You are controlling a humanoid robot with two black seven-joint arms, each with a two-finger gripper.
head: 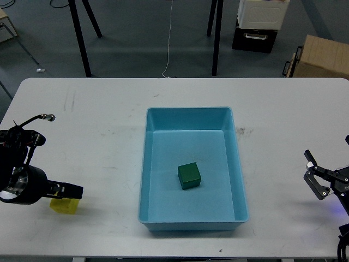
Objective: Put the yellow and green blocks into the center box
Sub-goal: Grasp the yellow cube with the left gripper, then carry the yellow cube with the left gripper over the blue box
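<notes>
The green block (189, 176) is seen resting on the floor of the light blue center box (240, 164), slightly toward its near half, so that half of the task appears done. The yellow block (64, 206) is found on the white counter (98, 136), well left of the box and near the front edge. The left end effector (71, 191) is held directly at the block, just above and touching or almost touching it; whether its fingers are spread or pressed together cannot be told, since they are seen dark and end-on. The right end effector (312, 173) is held with fingers spread and empty, far to the right. The left arm is therefore judged much the nearer, and the carry to come would run rightward toward the box.
</notes>
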